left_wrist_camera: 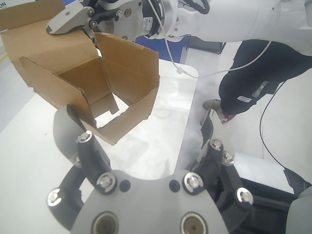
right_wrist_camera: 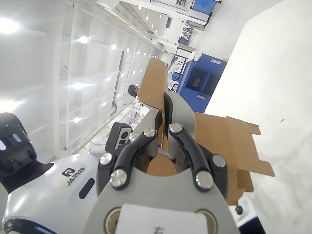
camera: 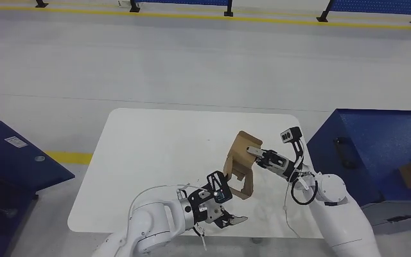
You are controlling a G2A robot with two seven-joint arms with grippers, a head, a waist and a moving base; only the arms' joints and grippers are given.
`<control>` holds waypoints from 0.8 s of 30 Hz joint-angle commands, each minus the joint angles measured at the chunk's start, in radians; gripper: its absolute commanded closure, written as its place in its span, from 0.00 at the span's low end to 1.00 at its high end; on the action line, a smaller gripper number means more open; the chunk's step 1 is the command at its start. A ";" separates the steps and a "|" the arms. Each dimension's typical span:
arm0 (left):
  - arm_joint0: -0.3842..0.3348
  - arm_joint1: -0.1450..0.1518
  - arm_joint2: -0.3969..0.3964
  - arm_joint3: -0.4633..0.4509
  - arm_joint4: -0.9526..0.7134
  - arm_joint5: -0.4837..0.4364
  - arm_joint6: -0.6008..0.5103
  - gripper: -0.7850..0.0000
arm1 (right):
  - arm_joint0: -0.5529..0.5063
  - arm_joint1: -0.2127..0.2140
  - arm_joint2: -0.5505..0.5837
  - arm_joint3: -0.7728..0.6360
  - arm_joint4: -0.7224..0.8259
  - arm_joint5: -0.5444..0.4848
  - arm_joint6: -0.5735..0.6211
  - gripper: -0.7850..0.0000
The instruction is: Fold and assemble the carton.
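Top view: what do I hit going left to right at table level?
blue bin → table → left hand, open → carton → right hand, shut on the carton's flap → blue cabinet

A big industrial test hall: pale floor [camera: 192, 64] with yellow lane lines [camera: 192, 16], blue cabinets [camera: 366, 154] off the white counter's [camera: 160, 167] side edges (high ceiling, rows of lights [right_wrist_camera: 83, 39]).
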 commanded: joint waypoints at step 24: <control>0.171 0.054 -0.164 -0.144 0.559 0.070 0.341 0.00 | 0.193 -0.063 -0.099 0.392 0.634 0.563 0.119 1.00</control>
